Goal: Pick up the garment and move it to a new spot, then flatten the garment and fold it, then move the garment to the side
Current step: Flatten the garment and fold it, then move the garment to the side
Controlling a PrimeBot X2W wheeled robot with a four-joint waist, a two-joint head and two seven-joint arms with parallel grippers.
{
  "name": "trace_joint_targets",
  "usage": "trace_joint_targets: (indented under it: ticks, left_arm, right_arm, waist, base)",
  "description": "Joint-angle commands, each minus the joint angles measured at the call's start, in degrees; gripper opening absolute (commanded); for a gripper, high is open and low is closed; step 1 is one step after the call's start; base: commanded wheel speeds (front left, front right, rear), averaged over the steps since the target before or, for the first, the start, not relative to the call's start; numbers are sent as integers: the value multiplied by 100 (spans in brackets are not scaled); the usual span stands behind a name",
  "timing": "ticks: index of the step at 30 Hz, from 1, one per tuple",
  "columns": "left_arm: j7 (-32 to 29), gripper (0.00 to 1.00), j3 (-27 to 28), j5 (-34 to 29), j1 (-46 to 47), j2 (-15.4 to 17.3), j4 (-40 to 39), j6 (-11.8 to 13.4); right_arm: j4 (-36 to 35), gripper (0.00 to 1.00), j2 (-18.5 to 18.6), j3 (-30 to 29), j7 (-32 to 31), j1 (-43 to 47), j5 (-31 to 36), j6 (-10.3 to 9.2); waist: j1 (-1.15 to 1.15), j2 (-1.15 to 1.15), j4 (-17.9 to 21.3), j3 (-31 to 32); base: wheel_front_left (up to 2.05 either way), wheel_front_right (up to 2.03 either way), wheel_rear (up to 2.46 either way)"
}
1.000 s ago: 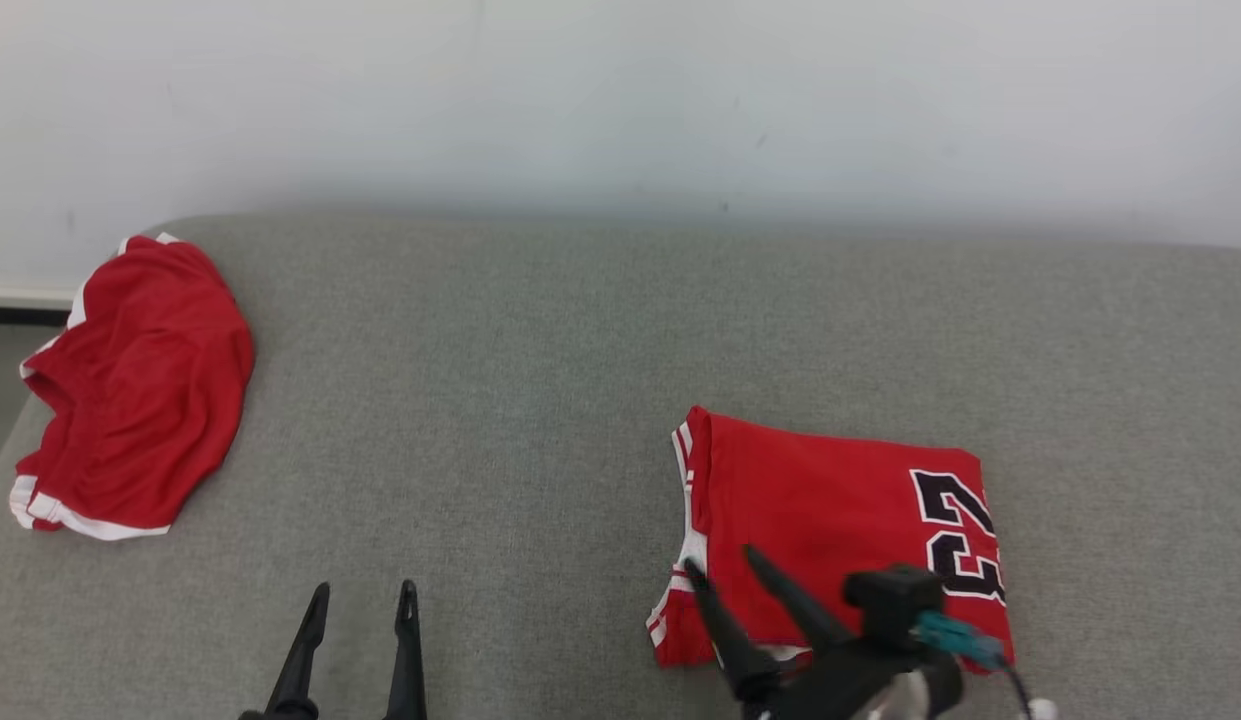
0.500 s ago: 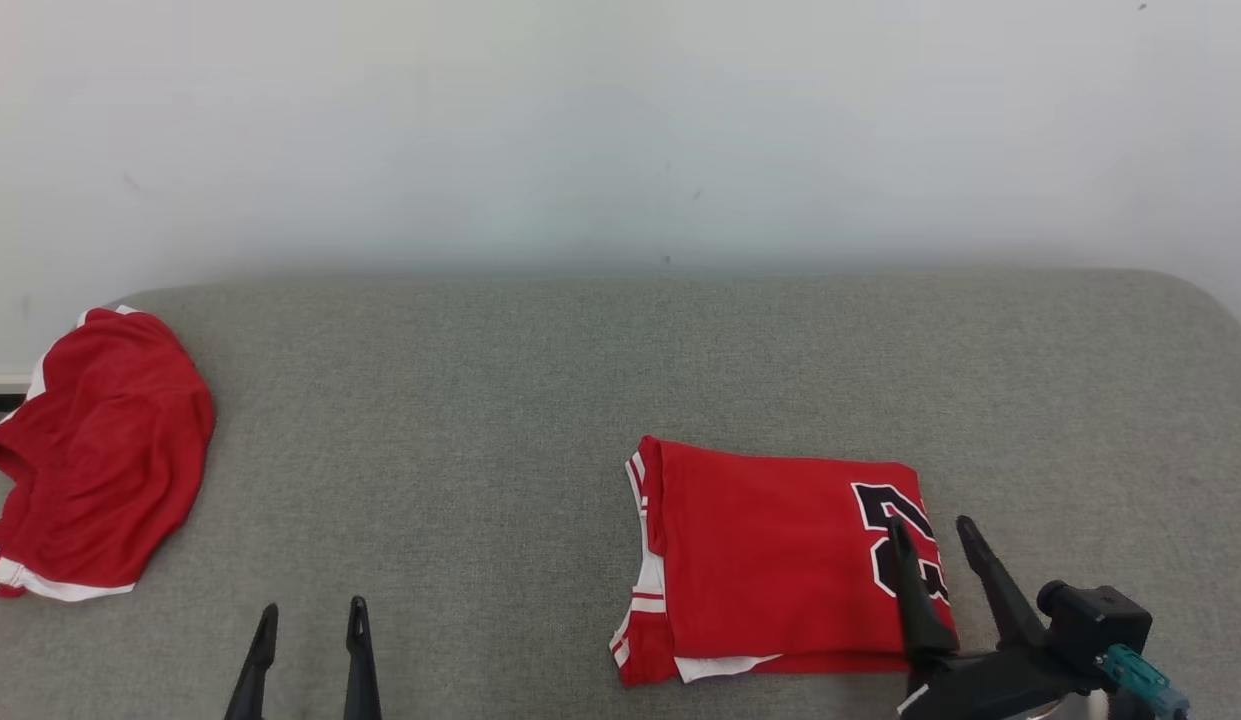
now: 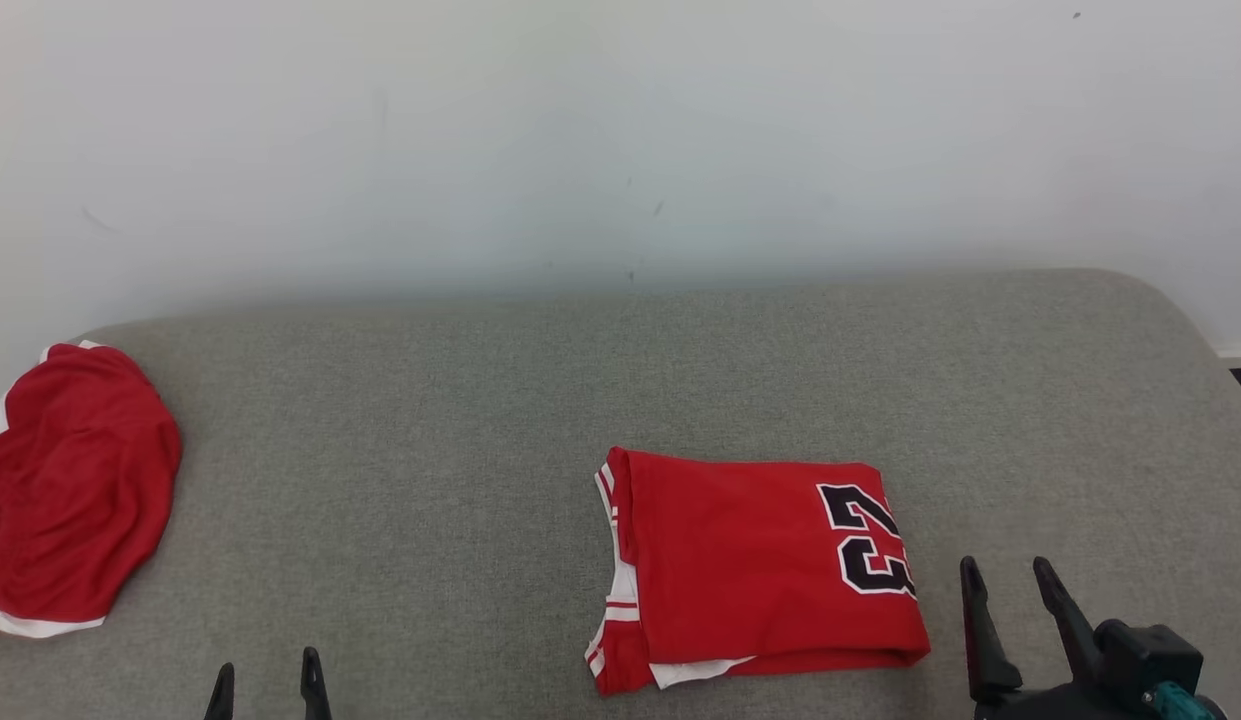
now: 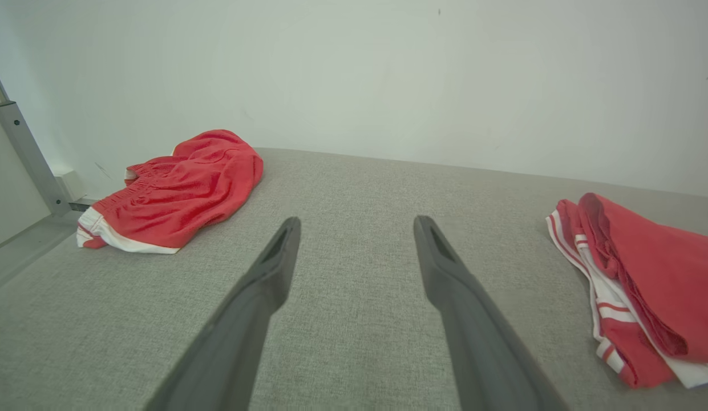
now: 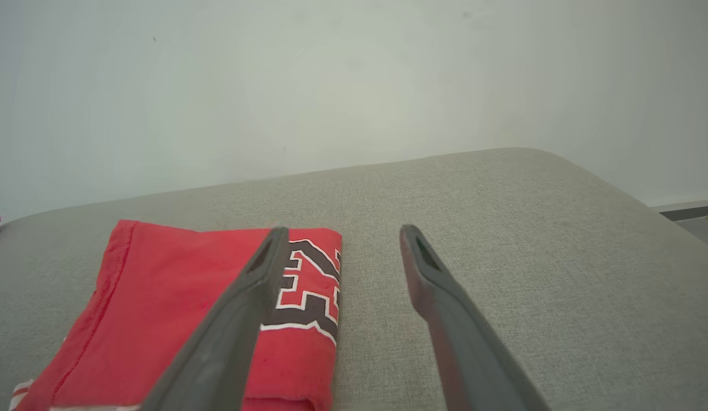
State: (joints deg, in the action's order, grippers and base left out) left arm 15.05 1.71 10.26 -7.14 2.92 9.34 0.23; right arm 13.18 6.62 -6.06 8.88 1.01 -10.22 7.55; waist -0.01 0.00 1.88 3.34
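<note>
**Dark tools spread, folded red jersey lying between them**

Dark and long-fingered, the right tool sits at the lower right of the head view. Its two fingers are spread apart and point up over grey fabric, just to the right of the jersey and not touching it. In the right wrist view, the finger on that view's left crosses in front of the jersey's printed end. The other finger lies over plain bench.

The left tool shows as two fingertips at the lower left edge, likewise spread and well apart from both pieces of cloth. Its wrist view shows grey bench between the fingers.

The jersey lies folded into a neat rectangle on the bench, right of the middle and near the front edge. A black "23" outlined in white marks its right end, and red-and-white striped trim pokes out along its left side.

A pair of red shorts with a white hem lies heaped at the bench's far left, well apart from the jersey. A pale wall rises behind the bench. A grey metal post stands beyond the shorts in the left wrist view.
</note>
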Motion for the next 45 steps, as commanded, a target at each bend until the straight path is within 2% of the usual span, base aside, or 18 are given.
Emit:
trace_joint_targets:
  ticks: [1, 18, 30, 33, 38, 42, 45]
  left_arm:
    - [16, 100, 37, 28, -90, -5, 30, -16]
    - [16, 100, 155, 56, -15, -5, 190, -122]
    - [16, 100, 316, 22, 200, -5, 427, -340]
    - [16, 100, 253, 12, 272, -6, 456, -366]
    - [16, 100, 182, 68, 279, -5, 427, -366]
    - [16, 100, 96, 110, 285, -5, 377, -337]
    - [16, 100, -6, 122, 291, -6, 326, -309]
  right_arm:
    - [25, 100, -29, 30, 69, 77, 10, -10]
    - [128, 100, -112, 167, 125, 26, -8, -10]
    - [99, 100, -136, 153, -16, 36, -39, -11]
    - [31, 100, -88, -19, -111, -74, -102, -10]
    - [-69, 100, 185, -63, -981, -471, -74, -10]
    - [63, 100, 331, -191, -2255, -841, -165, -10]
    - [180, 100, 221, -636, -3194, -1180, -108, -11]
  waist:
    - [1, 0, 30, 25]
    - [1, 0, 132, -13]
    - [1, 0, 52, -67]
    - [1, 0, -27, -114]
    - [1, 0, -134, -205]
    - [1, 0, -254, -309]
    - [1, 0, -375, -417]
  base:
    - [0, 0, 0]
    - [0, 0, 0]
    - [0, 0, 0]
    - [0, 0, 0]
    - [0, 0, 0]
    - [0, 0, 0]
    - [0, 0, 0]
